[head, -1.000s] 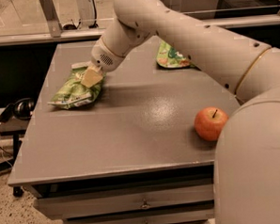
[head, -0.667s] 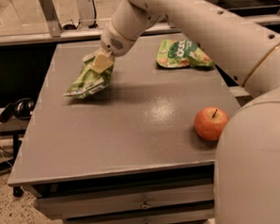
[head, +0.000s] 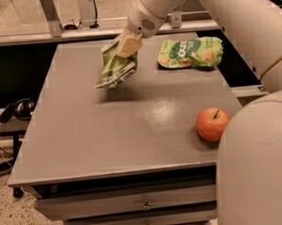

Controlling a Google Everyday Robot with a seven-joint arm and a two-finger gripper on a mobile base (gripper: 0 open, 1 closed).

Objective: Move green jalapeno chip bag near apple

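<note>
My gripper is shut on the top of the green jalapeno chip bag, an olive-green bag that hangs crumpled from it, lifted above the grey table at the back middle. The apple, red-orange with a short dark stem, sits on the table near the right edge, well to the right of and in front of the bag. My arm reaches in from the upper right.
A brighter green bag with a dark green logo patch and orange chip pictures lies flat at the back right of the table. My arm's large white body covers the lower right. Drawers sit under the table front. Headphones lie off the left side.
My gripper has lifted the green jalapeno chip bag off the table and carried it to the right, from the back left toward the back middle. The apple has not moved.
</note>
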